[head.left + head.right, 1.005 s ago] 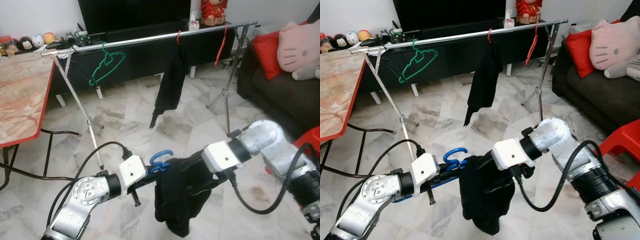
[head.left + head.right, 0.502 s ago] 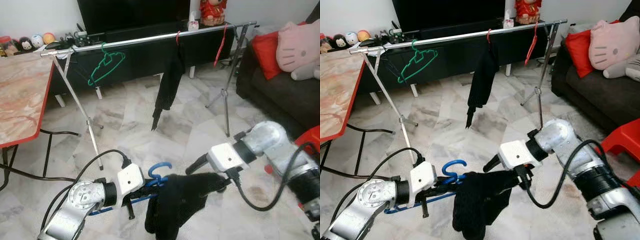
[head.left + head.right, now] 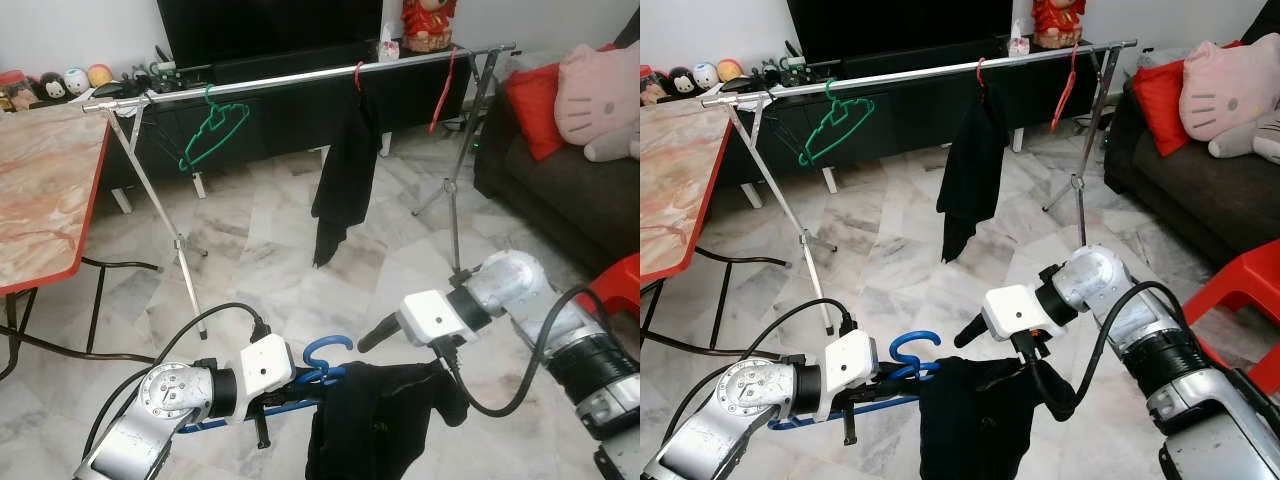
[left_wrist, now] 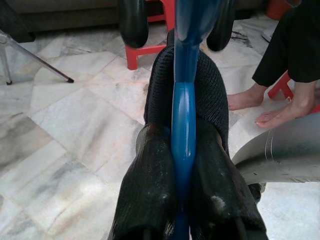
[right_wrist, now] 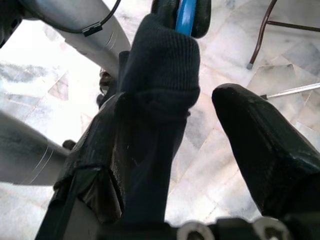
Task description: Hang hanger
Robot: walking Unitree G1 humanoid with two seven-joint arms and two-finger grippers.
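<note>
Fitting step: left gripper [image 4: 177, 20] clamps blue hanger [image 3: 325, 355], right gripper [image 5: 200, 130] open beside black garment [image 3: 375, 420]; next grip the garment to work it onto the hanger.

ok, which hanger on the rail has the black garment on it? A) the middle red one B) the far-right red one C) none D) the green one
A: the black garment hangs from the red hanger at the middle of the rail; the green hanger and the other red hanger are bare.
</note>
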